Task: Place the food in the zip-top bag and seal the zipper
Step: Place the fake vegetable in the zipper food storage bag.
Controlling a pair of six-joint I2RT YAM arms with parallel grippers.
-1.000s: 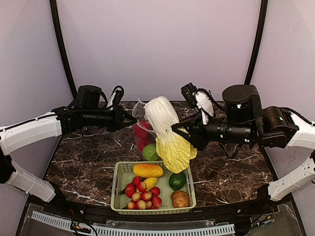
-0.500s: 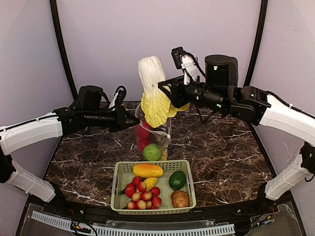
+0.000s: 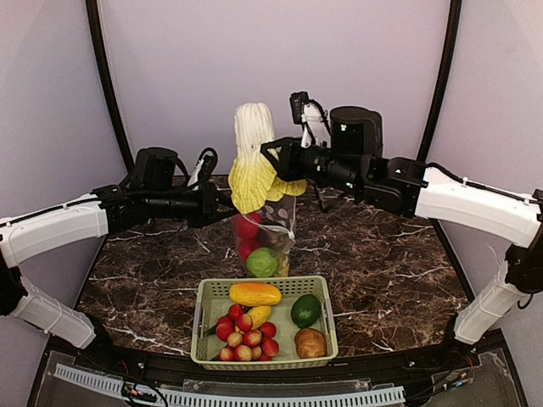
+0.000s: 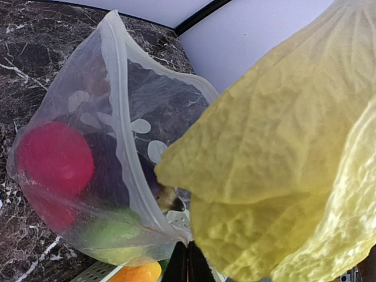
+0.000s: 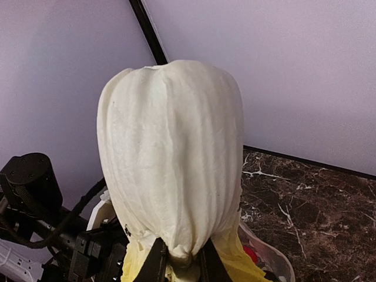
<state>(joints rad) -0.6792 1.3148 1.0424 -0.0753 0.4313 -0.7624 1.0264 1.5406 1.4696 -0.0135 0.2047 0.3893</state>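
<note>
Right end effector (image 5: 179, 259) clamps napa cabbage (image 3: 252, 153) upright above zip-top bag (image 3: 273, 222); left end effector (image 4: 187, 262) pinched closed on the bag's rim, holding it up.

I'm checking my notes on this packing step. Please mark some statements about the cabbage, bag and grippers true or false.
1. The right gripper grips the napa cabbage above the zip-top bag. True.
2. The bag is empty. False: a green apple and red food sit inside.
3. The left gripper pinches the bag's mouth edge. True.
4. The cabbage's leafy end points up. False: the white stem end is up and the leaves hang down.
5. The bag lies inside the basket. False: it stands behind the basket.
</note>
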